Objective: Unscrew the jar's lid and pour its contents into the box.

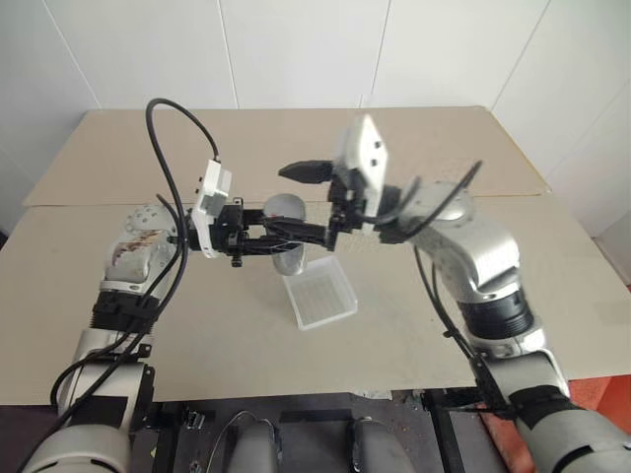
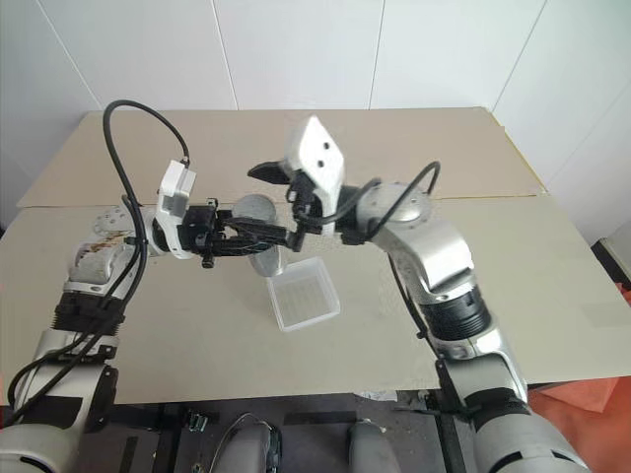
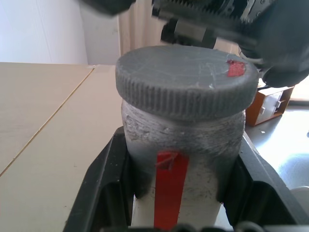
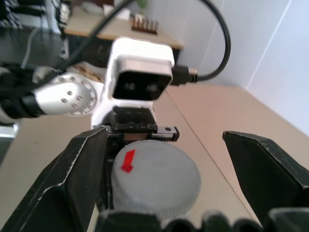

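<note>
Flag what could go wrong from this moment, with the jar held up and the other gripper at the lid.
1. The right gripper is open with its fingers either side of the lid; it looks off-centre, so closing might catch only the rim and slip.
2. The left gripper holds the jar high on its body; twisting the lid could spin the jar in that grip.
3. The jar hangs beside the box, not over it; a loosened lid or spill may land on the table.
</note>
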### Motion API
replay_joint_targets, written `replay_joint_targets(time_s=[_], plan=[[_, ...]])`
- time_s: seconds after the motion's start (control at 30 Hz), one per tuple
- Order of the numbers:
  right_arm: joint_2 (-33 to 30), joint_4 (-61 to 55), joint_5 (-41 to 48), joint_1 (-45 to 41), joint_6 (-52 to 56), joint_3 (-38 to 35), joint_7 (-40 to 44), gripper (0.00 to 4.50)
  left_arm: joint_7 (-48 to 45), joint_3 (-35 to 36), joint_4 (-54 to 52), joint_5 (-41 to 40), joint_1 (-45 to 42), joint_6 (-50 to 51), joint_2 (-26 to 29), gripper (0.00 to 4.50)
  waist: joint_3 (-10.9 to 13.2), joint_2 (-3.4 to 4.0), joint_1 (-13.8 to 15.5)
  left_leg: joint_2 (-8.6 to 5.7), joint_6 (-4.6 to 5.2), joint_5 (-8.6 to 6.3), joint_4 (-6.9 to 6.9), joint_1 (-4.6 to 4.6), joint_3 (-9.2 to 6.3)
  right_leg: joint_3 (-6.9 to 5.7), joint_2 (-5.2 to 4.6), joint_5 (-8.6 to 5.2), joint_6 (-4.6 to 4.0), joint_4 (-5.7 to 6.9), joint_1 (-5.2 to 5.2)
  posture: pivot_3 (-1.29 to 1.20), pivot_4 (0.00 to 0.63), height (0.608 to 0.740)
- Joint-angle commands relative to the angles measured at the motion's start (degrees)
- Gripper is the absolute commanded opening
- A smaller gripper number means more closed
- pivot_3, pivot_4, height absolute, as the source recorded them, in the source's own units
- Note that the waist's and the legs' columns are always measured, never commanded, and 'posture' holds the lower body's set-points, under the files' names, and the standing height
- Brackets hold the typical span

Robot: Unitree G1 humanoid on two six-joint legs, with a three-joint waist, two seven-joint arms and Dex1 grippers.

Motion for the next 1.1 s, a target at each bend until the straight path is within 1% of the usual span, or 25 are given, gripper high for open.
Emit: replay_joint_targets(time_s=[0.03,0.13,0.27,0.53,0.77,0.93,1.1], plan=[[1.35,0.7,-2.62,-2.81,1.0,0.53,-2.27,4.45,-0.48,1.05,-0.79,0.2,-1.94,-0.91,-0.22,1.95,0.0,0.0,0.01,0.0,0.0,0.0,0.0,-0.01,0.0,0.0,0.0,0.0,0.0,0.0,0.0,0.0,0.15,0.74],[3.11,3.73,-4.47,-4.18,1.81,0.85,-4.12,4.45,-0.79,1.37,-0.99,0.3,-2.05,-0.81,-0.14,1.95,0.0,0.0,-0.01,0.0,0.0,0.0,-0.01,-0.01,0.0,-0.01,0.0,0.0,0.0,0.0,0.01,0.0,0.15,0.74],[3.11,4.97,-5.35,-4.47,1.69,-0.01,-3.79,4.45,-1.33,1.9,-1.32,0.38,-1.76,-0.72,0.37,1.95,0.0,0.0,-0.03,0.01,0.0,0.0,-0.01,-0.01,-0.01,-0.01,0.0,0.0,0.0,0.0,0.01,0.0,0.15,0.74],[-1.03,4.52,-3.03,-2.85,2.21,-4.25,-1.92,4.45,-2.91,2.79,-1.88,-0.28,-0.82,-0.22,2.83,1.95,0.0,0.0,-0.06,0.01,0.0,0.0,-0.01,-0.01,-0.02,-0.02,0.01,0.0,0.0,0.0,0.01,0.0,0.15,0.74],[-6.06,4.52,-1.56,-1.14,1.65,-6.83,-0.82,4.45,-4.68,3.04,-2.33,-1.0,-0.25,0.32,4.75,1.95,0.0,0.0,-0.04,0.01,0.01,0.0,-0.02,-0.01,-0.01,-0.02,0.0,0.0,0.0,-0.02,0.01,0.0,0.15,0.74],[-8.22,3.49,-0.87,0.36,1.46,-7.89,-0.05,4.45,-5.17,3.5,-3.15,-1.02,0.34,0.81,5.08,1.95,0.0,0.0,0.25,-0.04,0.0,0.0,-0.01,-0.02,0.0,-0.03,-0.06,0.0,0.01,-0.06,0.03,0.0,0.15,0.74],[-9.28,1.63,-0.57,1.76,1.7,-8.62,1.03,4.45,-4.94,3.8,-3.2,-0.59,0.27,1.0,4.77,1.95,0.0,0.0,-0.32,0.0,0.01,0.0,-0.03,-0.01,0.0,0.01,0.02,0.0,0.0,-0.04,0.0,0.0,0.15,0.74]])
